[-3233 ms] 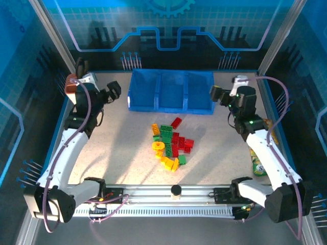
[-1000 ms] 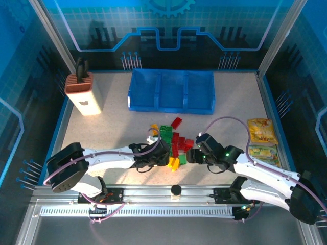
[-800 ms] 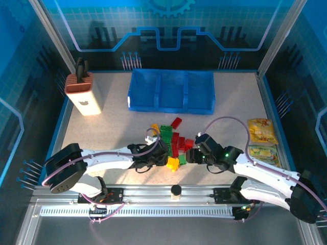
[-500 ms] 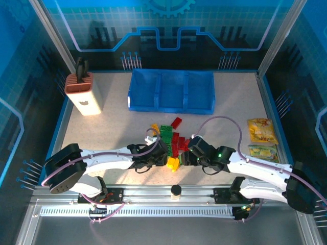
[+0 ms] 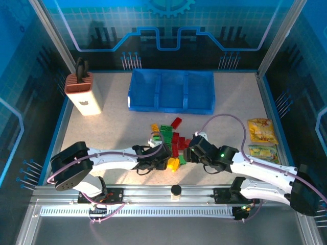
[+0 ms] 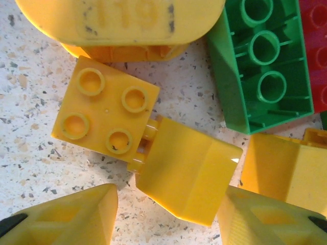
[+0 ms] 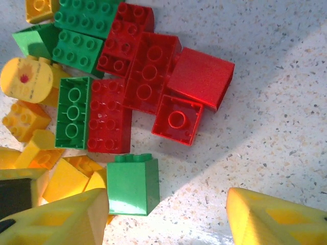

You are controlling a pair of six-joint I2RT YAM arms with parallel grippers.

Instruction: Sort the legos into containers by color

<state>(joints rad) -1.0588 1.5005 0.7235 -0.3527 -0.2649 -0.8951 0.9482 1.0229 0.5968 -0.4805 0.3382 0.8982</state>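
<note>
The left end effector (image 5: 164,162) is open and low at the near-left edge of the legos (image 5: 172,139). A yellow sloped brick (image 6: 184,186) lies between its fingertips. The legos are heaped mid-counter (image 5: 112,132), apart from the containers (image 5: 171,108) at the far side. The right end effector (image 7: 166,217) is open over bare counter, with a green brick (image 7: 132,186) just beside one finger.

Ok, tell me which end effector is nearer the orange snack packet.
Right. The right end effector sits at the right edge of the lego pile, toward the orange snack packet; the left end effector is at its left edge, farther away.
</note>
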